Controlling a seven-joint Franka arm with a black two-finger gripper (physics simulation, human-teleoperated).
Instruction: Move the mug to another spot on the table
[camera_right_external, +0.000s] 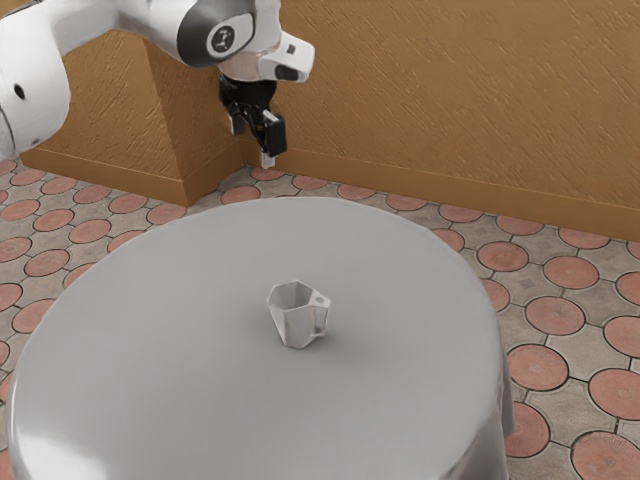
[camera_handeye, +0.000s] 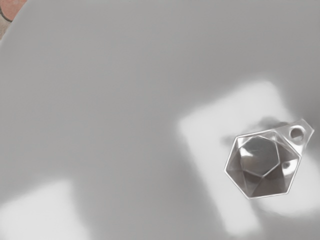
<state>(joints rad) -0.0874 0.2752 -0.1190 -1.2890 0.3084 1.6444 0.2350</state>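
A white faceted mug (camera_right_external: 298, 313) stands upright near the middle of the round grey table (camera_right_external: 150, 340), its small handle pointing toward the exterior view's right. My black gripper (camera_right_external: 250, 142) hangs high above the table's far edge, well up and to the exterior view's left of the mug. Its fingers stand apart with nothing between them, so it is open. From above, the wrist view looks into the mug (camera_handeye: 264, 165), an angular cup with a ring handle, on the grey tabletop (camera_handeye: 125, 100).
An orange textured wall with a baseboard (camera_right_external: 450, 190) runs behind the table. Brown and red tiled floor (camera_right_external: 570, 330) surrounds it. The tabletop edge drops off close to the exterior view's right (camera_right_external: 495, 330).
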